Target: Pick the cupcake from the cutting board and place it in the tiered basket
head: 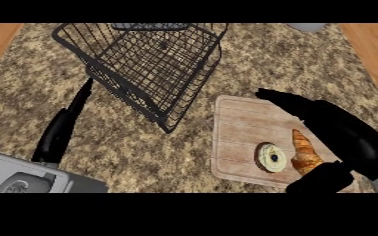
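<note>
The cupcake point(271, 157), a pale round thing with a dark centre, sits on the wooden cutting board point(240, 130) at the lower right. Just right of it lies a croissant point(305, 153). My right hand point(341, 130) hovers open over the board's right side; its long fingers point(289, 101) stretch toward the board's far edge and its thumb point(322, 179) sits near the front edge, with the croissant in the gap between them. It is not touching the cupcake. The black wire tiered basket point(151, 67) stands at the upper centre. My left hand point(60, 127) is open at the left, fingers pointing at the basket.
A grey appliance point(33, 180) fills the lower left corner. Two grey objects show at the far edge, one behind the basket point(151, 26) and one at the upper right point(306, 27). Wooden strips point(363, 45) border the speckled counter on both sides.
</note>
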{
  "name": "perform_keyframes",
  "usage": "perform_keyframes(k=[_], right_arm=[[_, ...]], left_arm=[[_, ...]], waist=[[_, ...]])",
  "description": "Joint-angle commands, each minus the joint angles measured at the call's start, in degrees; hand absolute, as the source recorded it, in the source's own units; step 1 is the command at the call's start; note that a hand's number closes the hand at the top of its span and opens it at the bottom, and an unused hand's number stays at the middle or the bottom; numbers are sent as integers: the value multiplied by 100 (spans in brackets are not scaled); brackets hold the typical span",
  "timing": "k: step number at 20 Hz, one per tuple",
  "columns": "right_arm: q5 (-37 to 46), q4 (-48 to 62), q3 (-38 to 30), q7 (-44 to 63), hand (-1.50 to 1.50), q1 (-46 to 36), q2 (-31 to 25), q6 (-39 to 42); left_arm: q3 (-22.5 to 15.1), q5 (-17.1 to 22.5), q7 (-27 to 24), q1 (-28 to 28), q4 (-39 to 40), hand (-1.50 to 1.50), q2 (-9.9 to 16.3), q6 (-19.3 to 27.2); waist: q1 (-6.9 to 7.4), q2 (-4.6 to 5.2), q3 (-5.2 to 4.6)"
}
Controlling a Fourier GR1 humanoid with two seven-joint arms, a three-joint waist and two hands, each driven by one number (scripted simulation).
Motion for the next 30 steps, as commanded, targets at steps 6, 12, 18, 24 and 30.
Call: perform_keyframes(k=[6,12,18,24,30], right_arm=[[-168,-1670,352,3185,-150,-848,-548,754],[576,-1721,1461,4214,-150,-874,274,404],[1178,-1494,2155,4781,-150,-1106,464,522],[1766,-739,2538,5057,-150,-1283,771,488],[1849,-647,2725,5266,-150,-1154,969,736]], left_arm=[[52,-252,-344,-270,-485,0,-43,27],[74,-187,-308,3,-800,0,-96,-107],[60,-311,-290,48,-854,0,-176,-95],[212,-306,-377,-111,-641,0,-262,-169],[315,-280,-211,-67,-918,0,-190,-331]], waist=[[33,26,70],[134,46,84],[90,31,81],[70,54,83],[46,42,89]])
